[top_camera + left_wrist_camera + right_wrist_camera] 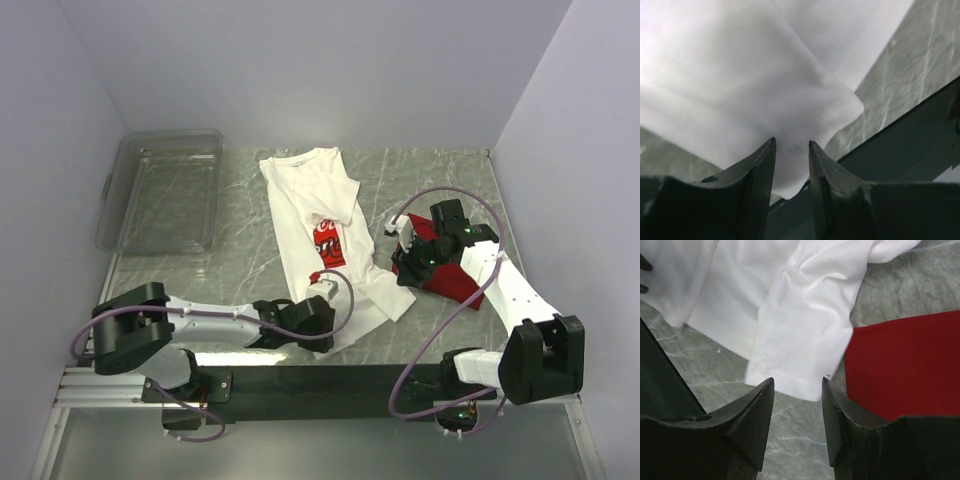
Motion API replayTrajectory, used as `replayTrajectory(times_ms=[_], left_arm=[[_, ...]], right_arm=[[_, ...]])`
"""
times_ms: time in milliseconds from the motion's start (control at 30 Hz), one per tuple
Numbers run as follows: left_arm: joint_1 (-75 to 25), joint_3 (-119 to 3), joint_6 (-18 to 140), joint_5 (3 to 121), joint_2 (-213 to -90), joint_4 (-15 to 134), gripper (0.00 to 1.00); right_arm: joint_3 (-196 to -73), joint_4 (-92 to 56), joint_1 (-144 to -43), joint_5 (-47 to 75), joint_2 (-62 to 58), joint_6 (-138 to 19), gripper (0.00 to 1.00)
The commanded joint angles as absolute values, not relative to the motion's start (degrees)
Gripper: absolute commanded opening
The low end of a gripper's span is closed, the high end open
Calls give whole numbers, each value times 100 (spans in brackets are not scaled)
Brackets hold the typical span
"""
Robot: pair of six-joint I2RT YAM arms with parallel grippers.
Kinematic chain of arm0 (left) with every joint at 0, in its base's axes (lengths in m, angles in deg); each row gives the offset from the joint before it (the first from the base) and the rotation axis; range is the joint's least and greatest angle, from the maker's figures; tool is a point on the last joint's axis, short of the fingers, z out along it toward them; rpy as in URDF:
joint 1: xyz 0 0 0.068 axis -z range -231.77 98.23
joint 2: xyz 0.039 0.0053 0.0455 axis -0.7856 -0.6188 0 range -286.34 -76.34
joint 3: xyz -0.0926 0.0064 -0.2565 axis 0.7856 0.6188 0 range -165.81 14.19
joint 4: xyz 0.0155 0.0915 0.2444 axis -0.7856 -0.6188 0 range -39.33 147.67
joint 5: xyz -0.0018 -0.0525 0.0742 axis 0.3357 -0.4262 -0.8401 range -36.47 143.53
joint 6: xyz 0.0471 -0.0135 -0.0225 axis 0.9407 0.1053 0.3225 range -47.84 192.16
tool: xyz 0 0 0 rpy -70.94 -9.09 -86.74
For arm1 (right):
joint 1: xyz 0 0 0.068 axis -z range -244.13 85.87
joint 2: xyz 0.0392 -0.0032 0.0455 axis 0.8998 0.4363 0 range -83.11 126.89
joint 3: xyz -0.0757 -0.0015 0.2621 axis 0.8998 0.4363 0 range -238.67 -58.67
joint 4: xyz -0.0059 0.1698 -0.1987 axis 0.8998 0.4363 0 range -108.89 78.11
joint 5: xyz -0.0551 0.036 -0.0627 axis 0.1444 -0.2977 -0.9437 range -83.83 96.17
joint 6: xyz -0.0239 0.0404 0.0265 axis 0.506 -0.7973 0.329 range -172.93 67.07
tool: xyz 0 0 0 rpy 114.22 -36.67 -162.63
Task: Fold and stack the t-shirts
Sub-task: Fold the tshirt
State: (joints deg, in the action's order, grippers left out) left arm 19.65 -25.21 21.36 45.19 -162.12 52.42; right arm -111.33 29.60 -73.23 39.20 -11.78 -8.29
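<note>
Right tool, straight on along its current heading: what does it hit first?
Likely the white t-shirt: its hem edge lies dead ahead of the right tool. The red t-shirt sits off to the side. Depth is unclear, so it could touch the table first.

Left arm [215, 322] lies low across the lower centre; left gripper [791, 142] narrowly parted. Right arm [510, 285] folds at right; right gripper [798, 381] stands apart.
</note>
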Motion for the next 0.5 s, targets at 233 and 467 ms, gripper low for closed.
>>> replayTrajectory(times_ms=[233,467], left_arm=[[1899,-2044,1530,4430,-15105,3931,43],[1775,-2299,1888,3991,-14527,3658,46]], right_arm=[[-11132,2997,-7450,4053,-858,-714,50],[-10842,2778,-7766,4176,-1059,-294,50]])
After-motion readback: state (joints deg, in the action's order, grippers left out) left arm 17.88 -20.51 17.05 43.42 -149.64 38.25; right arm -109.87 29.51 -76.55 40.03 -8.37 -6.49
